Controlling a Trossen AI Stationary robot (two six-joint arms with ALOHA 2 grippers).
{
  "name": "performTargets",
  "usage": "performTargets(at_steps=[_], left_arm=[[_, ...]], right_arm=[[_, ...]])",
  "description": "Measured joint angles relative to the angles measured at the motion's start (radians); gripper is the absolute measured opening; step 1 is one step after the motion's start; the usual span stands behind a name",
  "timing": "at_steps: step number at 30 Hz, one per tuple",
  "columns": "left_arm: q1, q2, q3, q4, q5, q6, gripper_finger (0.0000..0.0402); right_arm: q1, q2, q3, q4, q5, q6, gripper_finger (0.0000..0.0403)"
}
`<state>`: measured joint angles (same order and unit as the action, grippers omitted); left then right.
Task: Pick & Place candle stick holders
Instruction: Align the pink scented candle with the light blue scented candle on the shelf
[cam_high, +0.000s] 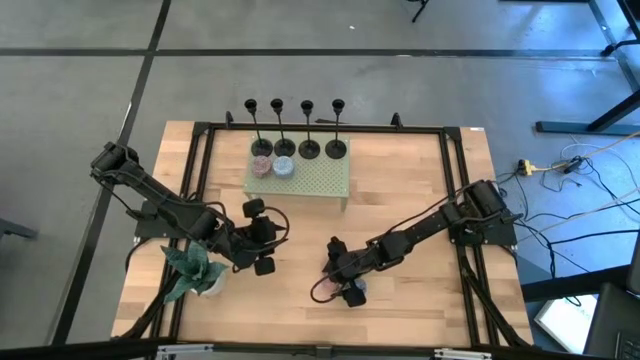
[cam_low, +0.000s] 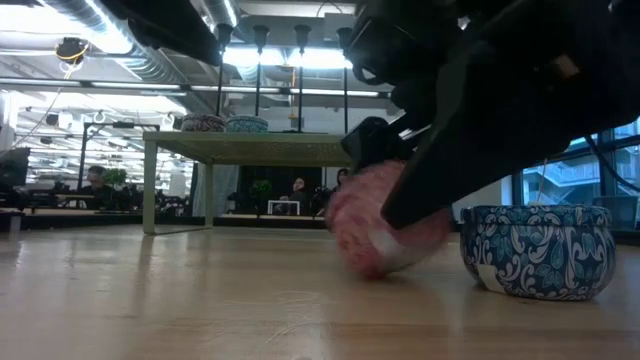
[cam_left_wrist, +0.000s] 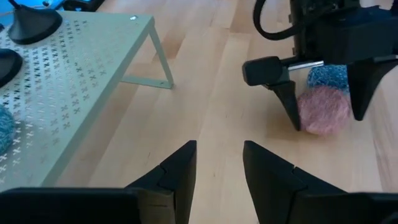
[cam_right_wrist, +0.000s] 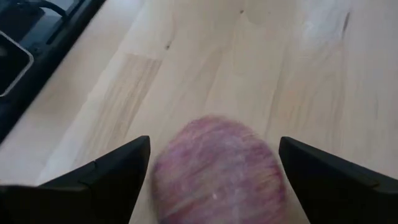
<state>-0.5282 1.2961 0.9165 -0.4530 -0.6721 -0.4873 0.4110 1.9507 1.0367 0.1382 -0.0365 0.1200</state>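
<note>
Right end effector (cam_high: 330, 287) is down at the bench (cam_high: 420, 230), fingers spread wide around a pink candle (cam_left_wrist: 324, 112) — gripped. Left end effector (cam_left_wrist: 219, 163) hovers nearby, fingers parted, holding nothing. The four candle stick holders (cam_high: 295, 148) stand in a row on the green rack (cam_high: 320, 180) (far side) — well apart from both.

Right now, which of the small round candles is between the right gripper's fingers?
The pink candle, held tilted by the right gripper. The others sit on the green perforated stand or beside the pink one in a blue patterned tin.
</note>
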Motion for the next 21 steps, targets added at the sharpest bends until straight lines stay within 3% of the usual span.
performTargets(at_steps=[21], left_arm=[[0.0,0.0,0.0,0.0,0.045,0.0,0.0127]], right_arm=[[0.0,0.0,0.0,-0.053,0.036,0.016,0.0361]])
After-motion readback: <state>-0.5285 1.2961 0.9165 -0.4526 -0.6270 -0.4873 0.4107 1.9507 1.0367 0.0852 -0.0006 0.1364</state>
